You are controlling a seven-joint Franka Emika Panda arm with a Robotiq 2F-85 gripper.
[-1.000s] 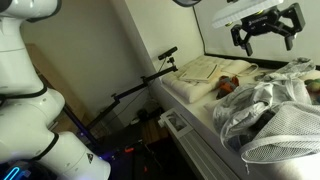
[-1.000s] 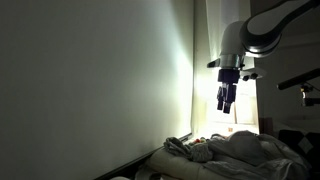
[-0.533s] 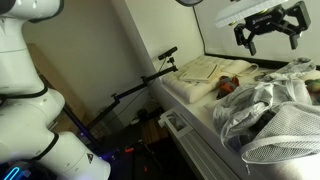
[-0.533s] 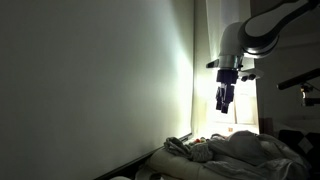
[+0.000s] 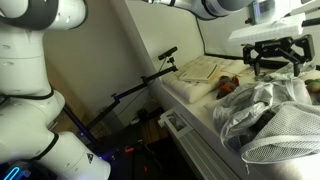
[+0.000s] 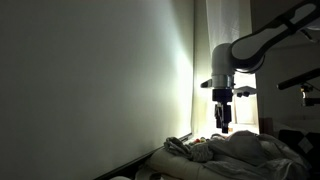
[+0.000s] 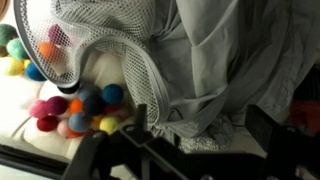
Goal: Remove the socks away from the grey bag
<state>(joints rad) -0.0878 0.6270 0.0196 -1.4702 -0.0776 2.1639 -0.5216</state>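
Where lit best, in an exterior view, shows the gripper (image 5: 275,62) spread wide and gripping nothing above the grey bag (image 5: 262,112), with the socks (image 5: 230,85) on the bench (image 5: 186,96) between the cream cloth (image 5: 205,68) and the bag; gives in the dim exterior view only the gripper (image 6: 222,120) pointing down over the bag's heap (image 6: 250,150), without making out the socks. Adds from the wrist view what neither offers: the bag's white mesh panel (image 7: 110,50) curled over a cluster of coloured balls (image 7: 80,105). Against a second ago, hangs lower in both exterior views, nearer the bag, jaws as wide as before.
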